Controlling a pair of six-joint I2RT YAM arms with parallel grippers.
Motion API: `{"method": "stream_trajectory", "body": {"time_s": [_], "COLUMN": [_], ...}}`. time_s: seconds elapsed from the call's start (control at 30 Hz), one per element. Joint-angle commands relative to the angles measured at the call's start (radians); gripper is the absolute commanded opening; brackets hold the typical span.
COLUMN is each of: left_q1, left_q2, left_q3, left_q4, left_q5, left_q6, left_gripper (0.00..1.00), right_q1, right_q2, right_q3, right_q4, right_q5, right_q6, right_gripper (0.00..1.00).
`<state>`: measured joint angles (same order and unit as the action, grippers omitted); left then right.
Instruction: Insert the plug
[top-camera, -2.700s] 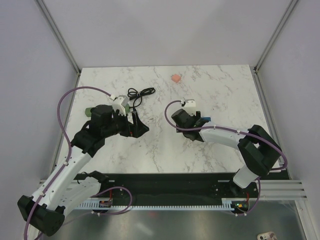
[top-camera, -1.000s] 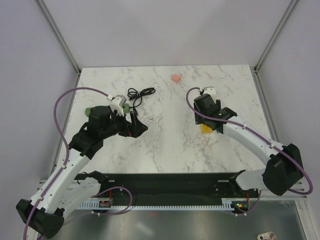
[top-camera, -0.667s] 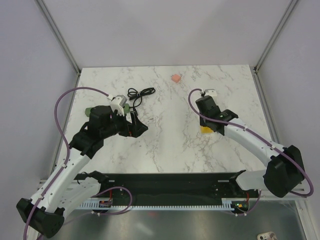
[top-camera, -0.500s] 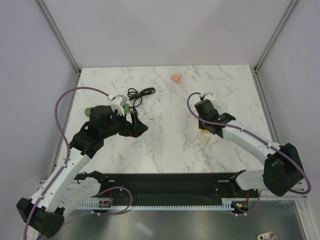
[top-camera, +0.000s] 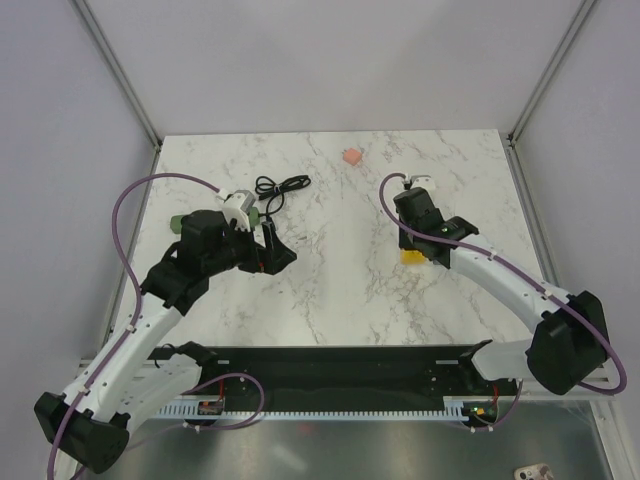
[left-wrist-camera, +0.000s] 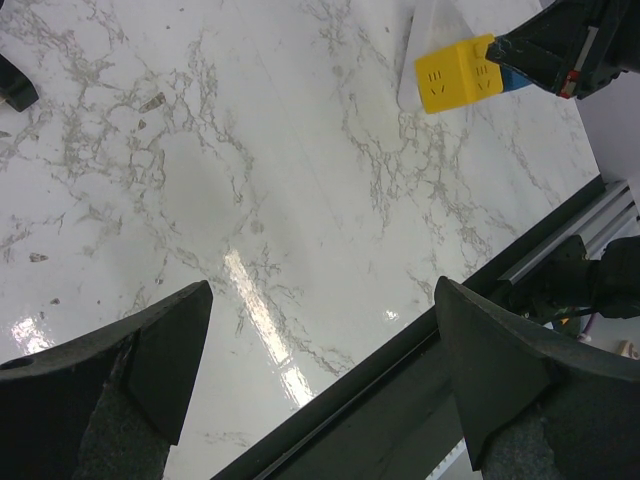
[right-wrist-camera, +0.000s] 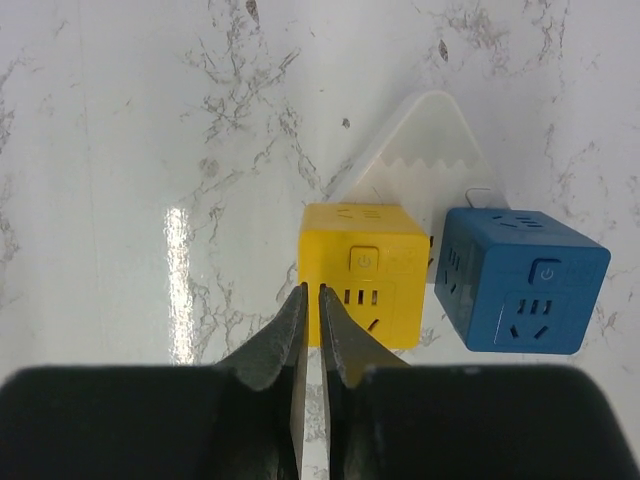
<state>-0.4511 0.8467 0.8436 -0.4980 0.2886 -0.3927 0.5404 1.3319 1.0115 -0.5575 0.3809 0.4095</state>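
The marble worktop (top-camera: 330, 300) carried all items. The left gripper (left-wrist-camera: 320, 290) stood released, jaws wide, holding nothing. The right gripper (right-wrist-camera: 310, 297) was clenched on nothing, above the yellow block (right-wrist-camera: 372, 262), with the blue block (right-wrist-camera: 520, 290) just right of it. The plug (top-camera: 254, 213) lay at far left, beside the black cable (top-camera: 282, 186), partly hidden by the left wrist.
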Motion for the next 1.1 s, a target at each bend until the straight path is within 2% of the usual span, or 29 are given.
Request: {"method": "stream_trajectory", "body": {"time_s": [0.0,0.23,0.4,0.57,0.67,0.7,0.77,0.8,0.87,0.9,0.93,1.0,1.07], "left_q1": [0.000,0.002,0.006,0.054,0.120,0.144,0.238,0.273,0.389,0.428,0.512,0.577,0.655], "left_q2": [0.006,0.031,0.089,0.132,0.155,0.161,0.186,0.192,0.201,0.204,0.206,0.215,0.244], "left_q3": [0.005,0.015,0.064,0.114,0.114,0.127,0.146,0.156,0.155,0.146,0.140,0.115,0.100], "left_q4": [0.036,0.016,-0.049,-0.094,-0.128,-0.181,-0.243,-0.288,-0.315,-0.327,-0.341,-0.341,-0.335], "left_q5": [-0.012,-0.069,-0.198,-0.238,-0.311,-0.334,-0.391,-0.399,-0.402,-0.401,-0.399,-0.393,-0.390], "left_q6": [-0.015,-0.141,-0.277,-0.434,-0.512,-0.562,-0.600,-0.624,-0.647,-0.673,-0.686,-0.715,-0.724], "left_gripper": [1.00,1.00,1.00,0.99,0.96,0.95,0.95,0.95,0.95,0.95,0.96,1.00,1.00], "right_q1": [-0.008,-0.026,-0.036,-0.036,-0.036,-0.036,-0.034,-0.034,-0.033,-0.033,-0.033,-0.033,-0.033], "right_q2": [-0.019,-0.001,0.000,-0.121,-0.169,-0.184,-0.197,-0.212,-0.229,-0.241,-0.247,-0.253,-0.254], "right_q3": [-0.005,-0.145,-0.110,-0.053,-0.051,-0.053,-0.056,-0.062,-0.071,-0.079,-0.082,-0.082,-0.082], "right_q4": [-0.025,0.062,0.059,0.056,0.082,0.097,0.111,0.126,0.143,0.156,0.162,0.169,0.176], "right_q5": [0.003,-0.016,-0.039,-0.187,-0.259,-0.286,-0.332,-0.370,-0.378,-0.411,-0.415,-0.425,-0.430], "right_q6": [-0.011,-0.006,-0.026,-0.026,-0.031,-0.037,-0.043,-0.046,-0.054,-0.054,-0.064,-0.074,-0.084], "right_gripper": [0.15,0.15,0.17,0.26,0.39,0.48,0.57,0.66,0.76,0.87,0.91,0.98,0.98]}}
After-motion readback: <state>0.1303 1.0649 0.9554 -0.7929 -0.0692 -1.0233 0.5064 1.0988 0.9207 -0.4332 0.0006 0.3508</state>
